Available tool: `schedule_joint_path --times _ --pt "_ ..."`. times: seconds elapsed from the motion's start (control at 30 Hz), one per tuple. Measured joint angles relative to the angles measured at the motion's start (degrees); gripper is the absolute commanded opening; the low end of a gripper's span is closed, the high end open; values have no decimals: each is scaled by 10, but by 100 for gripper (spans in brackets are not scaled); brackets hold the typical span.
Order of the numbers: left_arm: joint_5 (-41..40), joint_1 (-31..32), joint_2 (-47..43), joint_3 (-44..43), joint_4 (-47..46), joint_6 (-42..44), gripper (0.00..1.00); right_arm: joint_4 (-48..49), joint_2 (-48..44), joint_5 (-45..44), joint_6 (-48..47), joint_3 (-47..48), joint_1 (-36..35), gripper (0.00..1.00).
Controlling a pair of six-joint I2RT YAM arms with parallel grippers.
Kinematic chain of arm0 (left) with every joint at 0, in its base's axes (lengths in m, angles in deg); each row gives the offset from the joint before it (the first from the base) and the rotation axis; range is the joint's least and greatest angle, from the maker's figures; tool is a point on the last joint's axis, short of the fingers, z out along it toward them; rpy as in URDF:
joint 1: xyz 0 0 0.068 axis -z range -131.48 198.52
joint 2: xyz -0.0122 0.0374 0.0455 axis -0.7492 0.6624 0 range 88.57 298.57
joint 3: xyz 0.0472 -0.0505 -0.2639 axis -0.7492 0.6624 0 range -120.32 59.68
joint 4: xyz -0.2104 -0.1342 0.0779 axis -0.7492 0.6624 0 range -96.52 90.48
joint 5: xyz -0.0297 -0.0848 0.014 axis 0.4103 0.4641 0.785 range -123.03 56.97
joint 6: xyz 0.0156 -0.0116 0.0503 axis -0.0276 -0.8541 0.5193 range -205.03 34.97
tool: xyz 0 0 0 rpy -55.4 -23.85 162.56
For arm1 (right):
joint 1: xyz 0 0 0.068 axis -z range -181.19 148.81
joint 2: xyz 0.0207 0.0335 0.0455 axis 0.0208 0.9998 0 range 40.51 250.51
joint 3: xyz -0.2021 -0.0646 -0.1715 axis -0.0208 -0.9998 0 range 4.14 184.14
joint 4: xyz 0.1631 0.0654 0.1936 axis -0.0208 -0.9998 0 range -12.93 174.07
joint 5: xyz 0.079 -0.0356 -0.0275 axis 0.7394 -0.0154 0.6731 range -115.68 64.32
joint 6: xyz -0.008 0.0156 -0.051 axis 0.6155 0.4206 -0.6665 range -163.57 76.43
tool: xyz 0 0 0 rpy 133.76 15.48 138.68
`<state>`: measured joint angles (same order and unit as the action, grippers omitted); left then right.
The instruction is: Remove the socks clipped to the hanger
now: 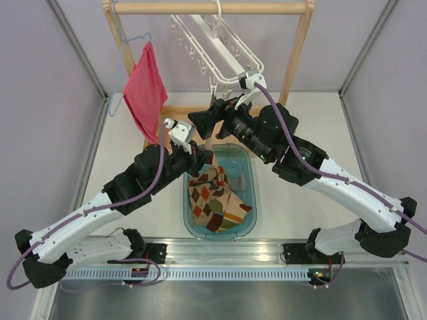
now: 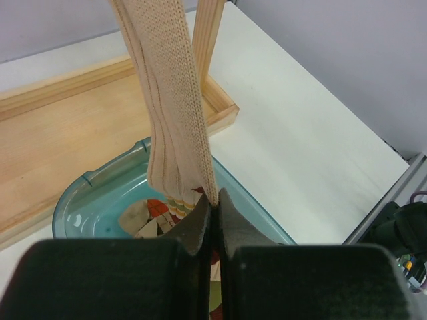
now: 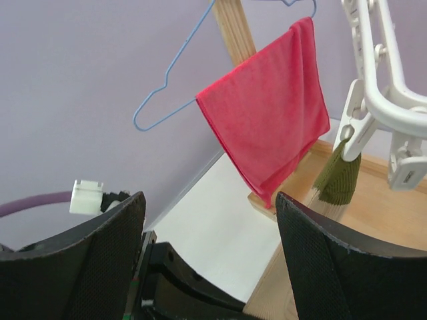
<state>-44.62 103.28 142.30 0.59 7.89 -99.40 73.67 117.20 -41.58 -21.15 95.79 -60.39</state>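
A grey-beige sock [image 2: 173,100] hangs straight down, and my left gripper [image 2: 215,200] is shut on its lower edge, just above the basin. In the right wrist view its olive-green cuff [image 3: 337,177] is held by a clip [image 3: 350,127] of the white hanger [image 3: 383,87]. My right gripper [image 3: 210,200] is open and empty, below and left of that clip. From above, the hanger [image 1: 220,47] hangs on the wooden rail, my right gripper [image 1: 200,122] is under it, and my left gripper [image 1: 205,159] is just nearer. Several argyle socks [image 1: 217,197] lie in the basin.
A teal basin [image 1: 252,200] stands mid-table, in front of the wooden rack base [image 2: 67,133]. A red-pink cloth [image 1: 143,90] hangs on a thin blue wire hanger [image 3: 167,87] at the rack's left. A rack post [image 1: 297,53] stands on the right.
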Motion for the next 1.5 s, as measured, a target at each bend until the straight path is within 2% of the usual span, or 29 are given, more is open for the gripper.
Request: schedule_joint_path --times 0.53,0.93,1.37,1.5 --pt "0 0 2 0 3 3 2 -26 104 -115 -28 116 -1 85" --pt "1 0 1 0 3 3 2 -75 146 -224 -43 131 -1 86" --pt "2 0 1 0 2 3 2 -107 244 -309 -80 275 -3 86" --pt "2 0 1 0 2 3 2 -125 260 -334 -85 285 -4 86"
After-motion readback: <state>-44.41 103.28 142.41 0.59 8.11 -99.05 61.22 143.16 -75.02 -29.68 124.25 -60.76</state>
